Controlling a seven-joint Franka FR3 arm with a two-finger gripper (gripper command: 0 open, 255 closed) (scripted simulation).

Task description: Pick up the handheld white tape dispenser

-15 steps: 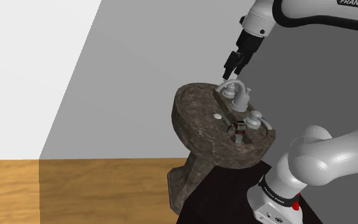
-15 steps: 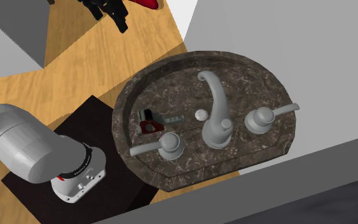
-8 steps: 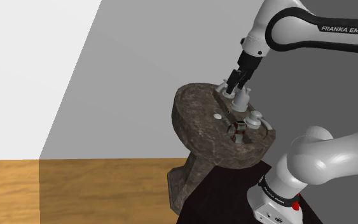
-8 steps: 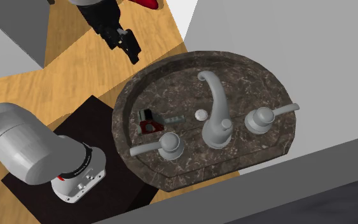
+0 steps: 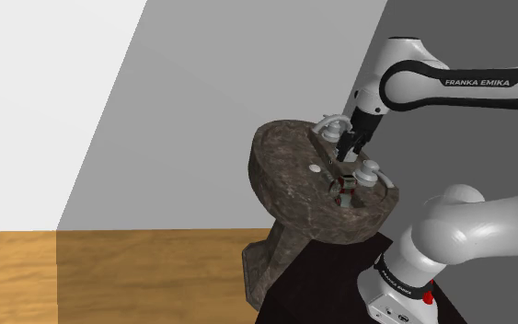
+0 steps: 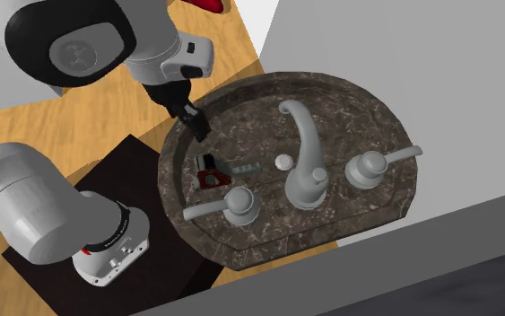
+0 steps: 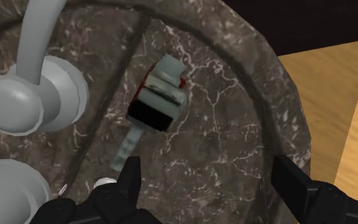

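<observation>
Pale grey plastic, a black rectangular block and a red edge make up the tape dispenser (image 7: 158, 102), and a thin pale strip is seen running out from its body towards the gripper (image 7: 212, 184). It is found lying flat on the bottom of the sink (image 7: 228, 133), near the basin's wall and just beside a lever handle (image 7: 28, 95). In the second exterior view the dispenser (image 6: 210, 172) is placed at the basin's left part, just behind the left handle (image 6: 239, 205).

The sink (image 6: 376, 99) is drawn as dark brown stone veined with white, oval in outline, with a shallow sunken bowl and a broad rim. A smooth grey faucet (image 6: 304, 148) with a tall curved spout is set at the near rim in that view, flanked by two rounded handles with slim levers. A small round pale drain plug (image 6: 283, 162) is seen in the middle of the bowl.

The gripper (image 6: 194, 123) is held over the sink's far left rim, tilted towards the bowl, apart from the dispenser. Its black fingers (image 7: 131, 181) are spread wide and nothing is clasped between them. In the shoulder view the gripper (image 5: 344, 152) is seen above the dispenser (image 5: 344, 189) on the pedestal sink (image 5: 284, 175).

A wooden floor (image 6: 125, 90) with a plank grain is seen beyond the sink, and a plain grey wall (image 5: 247, 64) behind it.
</observation>
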